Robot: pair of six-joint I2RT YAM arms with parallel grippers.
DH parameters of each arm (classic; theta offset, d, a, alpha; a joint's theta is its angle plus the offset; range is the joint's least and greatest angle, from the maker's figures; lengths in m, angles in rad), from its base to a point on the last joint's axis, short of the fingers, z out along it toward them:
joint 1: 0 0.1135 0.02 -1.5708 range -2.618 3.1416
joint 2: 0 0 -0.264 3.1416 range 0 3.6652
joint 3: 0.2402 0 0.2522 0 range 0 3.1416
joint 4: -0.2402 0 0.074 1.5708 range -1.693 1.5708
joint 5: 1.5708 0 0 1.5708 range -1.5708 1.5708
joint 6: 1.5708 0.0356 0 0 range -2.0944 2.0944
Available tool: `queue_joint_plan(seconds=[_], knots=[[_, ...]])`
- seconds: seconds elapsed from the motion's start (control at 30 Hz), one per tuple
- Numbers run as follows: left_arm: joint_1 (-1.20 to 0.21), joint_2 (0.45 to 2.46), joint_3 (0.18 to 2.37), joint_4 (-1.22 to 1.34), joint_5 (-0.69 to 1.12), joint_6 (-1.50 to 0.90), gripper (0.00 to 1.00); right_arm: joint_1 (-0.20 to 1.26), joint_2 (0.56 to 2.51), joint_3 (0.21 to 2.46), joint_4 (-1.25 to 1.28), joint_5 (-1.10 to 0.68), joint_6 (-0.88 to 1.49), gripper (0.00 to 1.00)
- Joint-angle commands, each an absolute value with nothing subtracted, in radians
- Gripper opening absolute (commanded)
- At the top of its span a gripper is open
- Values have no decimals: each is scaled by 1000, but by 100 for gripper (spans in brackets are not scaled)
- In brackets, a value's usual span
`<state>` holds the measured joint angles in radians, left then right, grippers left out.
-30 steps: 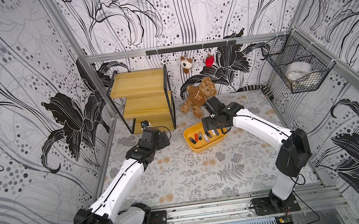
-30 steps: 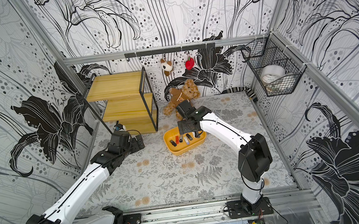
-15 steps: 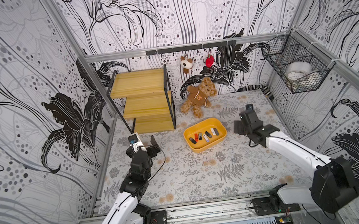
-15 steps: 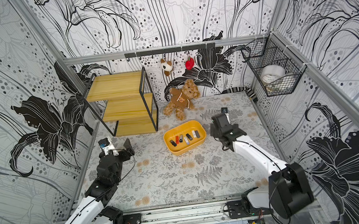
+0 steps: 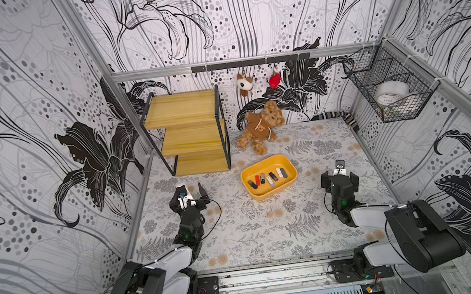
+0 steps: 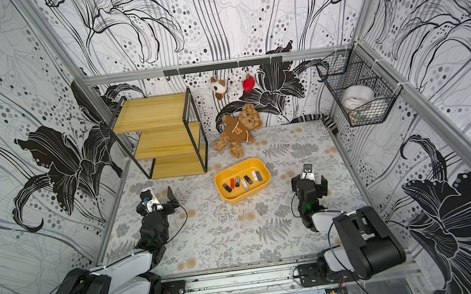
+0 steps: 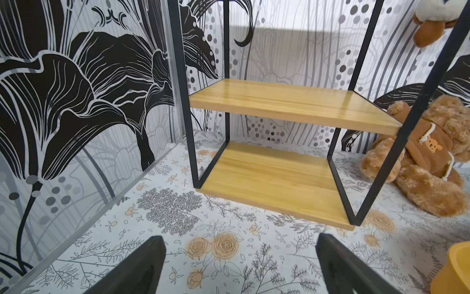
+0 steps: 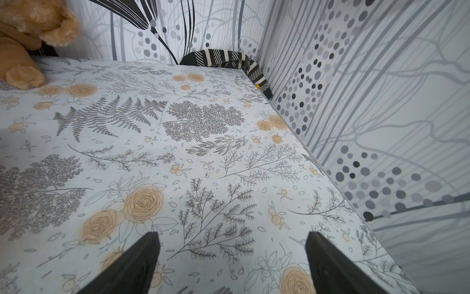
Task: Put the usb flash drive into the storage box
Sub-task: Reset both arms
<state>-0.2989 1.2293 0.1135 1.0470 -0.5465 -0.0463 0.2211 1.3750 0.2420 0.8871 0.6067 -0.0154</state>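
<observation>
The yellow storage box (image 5: 275, 191) (image 6: 243, 196) stands mid-table in both top views, with several usb flash drives (image 5: 268, 177) (image 6: 243, 181) lying side by side in it. I see no drive outside the box. My left gripper (image 5: 192, 191) (image 6: 159, 195) is open and empty, well above the mat left of the box, facing the shelf. In the left wrist view its gripper (image 7: 239, 239) frames bare mat, and a corner of the box (image 7: 455, 267) shows at the edge. My right gripper (image 5: 339, 178) (image 8: 232, 235) is open and empty, right of the box.
A wooden shelf rack (image 5: 192, 131) stands at the back left, with a teddy bear (image 5: 260, 126) beside it behind the box. A black wire basket (image 5: 389, 95) holding a tape roll hangs on the right wall. A striped cloth (image 5: 337, 117) lies in the back right corner.
Both arms have drawn back toward the front rail. The right gripper has left its place over the box, and the left one has moved away from the shelf. Both stay open.
</observation>
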Motion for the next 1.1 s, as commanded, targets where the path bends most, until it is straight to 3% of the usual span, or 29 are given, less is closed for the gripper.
queue_joint_plan(seconds=[0.0, 0.2, 0.37, 0.47, 0.5, 0.57, 0.6, 1.07], knots=[[-287, 1391, 125, 1344, -525, 23, 98, 186, 1422, 210, 1156, 545, -73, 95], [-262, 1422, 141, 1355, -528, 2, 98, 150, 1439, 194, 1186, 463, -57, 95], [-242, 1415, 107, 1384, -490, -25, 98, 150, 1450, 78, 1418, 377, -95, 95], [-211, 1539, 60, 1625, -435, 2, 98, 134, 1468, 88, 1409, 315, -86, 95], [-217, 1544, 61, 1623, -442, 4, 98, 114, 1504, 101, 1401, 298, -77, 95], [-196, 1459, 127, 1361, -412, -58, 98, 110, 1545, 159, 1404, 311, -86, 95], [-179, 1494, 150, 1382, -398, -47, 98, 90, 1497, 188, 1239, 271, -52, 95], [-167, 1479, 156, 1340, -398, -71, 98, 64, 1508, 203, 1234, 239, -51, 95]])
